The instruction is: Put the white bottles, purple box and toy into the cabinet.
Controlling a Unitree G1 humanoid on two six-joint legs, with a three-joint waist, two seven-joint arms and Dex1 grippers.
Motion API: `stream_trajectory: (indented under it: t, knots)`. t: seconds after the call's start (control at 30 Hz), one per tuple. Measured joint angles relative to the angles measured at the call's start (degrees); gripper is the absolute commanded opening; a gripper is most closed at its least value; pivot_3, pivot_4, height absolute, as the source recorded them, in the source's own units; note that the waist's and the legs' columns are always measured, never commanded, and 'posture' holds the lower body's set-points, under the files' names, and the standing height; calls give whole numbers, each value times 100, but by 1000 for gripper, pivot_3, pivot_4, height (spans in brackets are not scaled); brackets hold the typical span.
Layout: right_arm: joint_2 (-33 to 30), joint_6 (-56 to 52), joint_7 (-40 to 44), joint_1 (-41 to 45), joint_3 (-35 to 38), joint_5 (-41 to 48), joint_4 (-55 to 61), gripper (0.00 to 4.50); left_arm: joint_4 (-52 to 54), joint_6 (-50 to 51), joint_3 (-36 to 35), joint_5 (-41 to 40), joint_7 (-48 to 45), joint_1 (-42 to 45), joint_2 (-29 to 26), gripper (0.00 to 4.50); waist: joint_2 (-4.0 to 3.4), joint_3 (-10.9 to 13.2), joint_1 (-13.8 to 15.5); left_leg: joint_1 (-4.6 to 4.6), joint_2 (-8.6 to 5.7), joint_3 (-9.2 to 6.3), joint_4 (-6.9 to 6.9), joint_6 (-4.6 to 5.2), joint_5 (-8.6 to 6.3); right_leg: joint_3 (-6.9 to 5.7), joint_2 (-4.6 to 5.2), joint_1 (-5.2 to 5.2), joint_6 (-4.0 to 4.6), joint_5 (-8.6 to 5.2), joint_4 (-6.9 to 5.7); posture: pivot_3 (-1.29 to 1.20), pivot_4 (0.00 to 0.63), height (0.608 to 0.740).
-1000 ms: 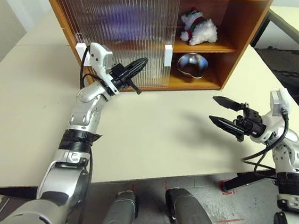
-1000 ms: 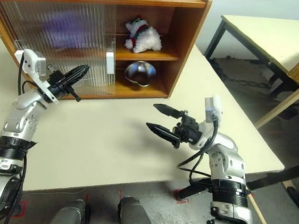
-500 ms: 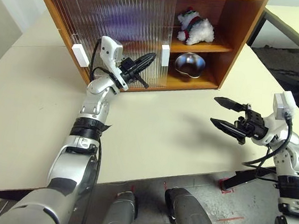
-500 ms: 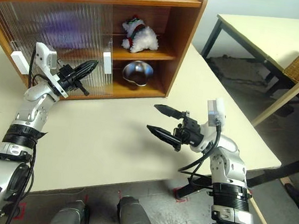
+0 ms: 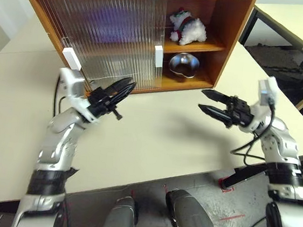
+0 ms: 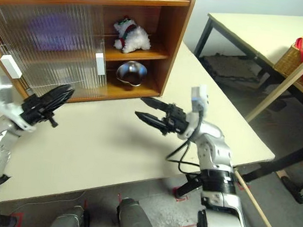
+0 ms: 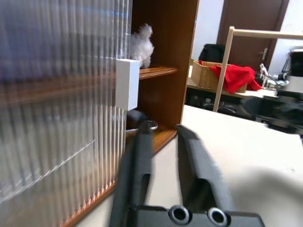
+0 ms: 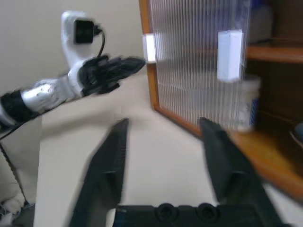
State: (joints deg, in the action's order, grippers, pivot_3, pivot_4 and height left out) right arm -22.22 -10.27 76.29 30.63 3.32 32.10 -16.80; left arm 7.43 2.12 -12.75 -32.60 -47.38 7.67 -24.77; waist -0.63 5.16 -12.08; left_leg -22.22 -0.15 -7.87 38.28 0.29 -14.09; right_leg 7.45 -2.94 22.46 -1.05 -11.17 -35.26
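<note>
The left gripper (image 5: 123, 83) hangs above the table (image 5: 155, 125), just in front of the cabinet (image 5: 138, 31), and its 2 fingers stand a little apart with nothing between them. Its tips point toward the ribbed sliding doors (image 5: 105, 38); the white handle (image 5: 158, 56) of one door is up and to the right of it, and the other handle (image 5: 70, 59) is to its left.

The right gripper (image 5: 211, 102) is well apart from the left one, over the table in front of the open side of the cabinet. Its fingers are spread wide and hold nothing, and they point to the left.

The toy (image 5: 186, 28) sits on the upper shelf in the open part, beyond both grippers. Below it, on the cabinet floor, lies a steel bowl (image 5: 183, 63).

Behind the ribbed doors a purple blur (image 5: 104, 19) shows, probably the purple box. In the right wrist view, 1 white bottle (image 8: 247, 105) stands on the cabinet floor behind the door.
</note>
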Motion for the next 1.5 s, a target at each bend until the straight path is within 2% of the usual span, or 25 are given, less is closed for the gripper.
stream_trajectory:
  t: [0.17, 0.2, 0.23, 0.33, 0.57, 0.83, 1.07, 1.5]
  knots:
    - [413, 96, -134, 679, -342, -324, -482, 27, 237, 101, -273, -161, -15, -408, -205, 3773, -6, -4, 113, -20, 21, -22, -15, -7, -4, -22, 11, 30, 53, 17, -2, -198, 85, 740]
    - [538, 128, -212, 840, -395, -404, -642, 0, 284, 112, -333, -168, -14, -518, -261, 4152, -6, -4, 113, -26, 28, -18, -23, -10, -6, -23, 10, 47, 106, 45, -5, -198, 85, 740]
    - [697, 141, -322, 1029, -440, -483, -787, 0, 323, 126, -397, -173, -12, -615, -318, 4486, -9, -6, 112, -43, 32, -16, -31, -11, -6, -25, 7, 67, 114, 49, -6, -184, 86, 740]
    - [1097, 211, -656, 1597, -490, -683, -1158, 0, 507, 143, -567, -231, 17, -780, -376, 4486, -15, -10, 118, -88, 52, -16, -45, -14, -5, -34, -11, 125, 140, 52, -16, -180, 86, 740]
    - [1691, 565, -1181, 2401, -494, -1059, -2135, 0, 822, 177, -944, -409, 84, -1378, -444, 4486, -15, -10, 226, -114, 72, -17, -58, -20, -8, -41, -15, 181, 174, 32, -54, -151, 95, 740]
    - [2247, 1043, -1559, 3126, -494, -1455, -3188, 0, 1052, 208, -1177, -538, 110, -1667, -539, 4486, -16, -8, 372, -111, 75, -21, -51, -21, -9, -39, -16, 203, 199, 32, -102, -138, 103, 740]
    - [2445, 1396, -2289, 3339, -482, -1882, -3827, 0, 1157, 244, -1178, -544, 187, -1704, -546, 4486, -18, -7, 487, -118, 80, -26, -54, -32, -15, -41, -20, 216, 213, 32, -106, -132, 103, 740]
    - [2315, 1415, -3215, 3064, -469, -2245, -3533, 0, 1160, 245, -876, -536, 176, -1437, -531, 4486, -17, -7, 637, -118, 80, -28, -48, -48, -24, -40, -19, 216, 231, 56, -106, -148, 102, 740]
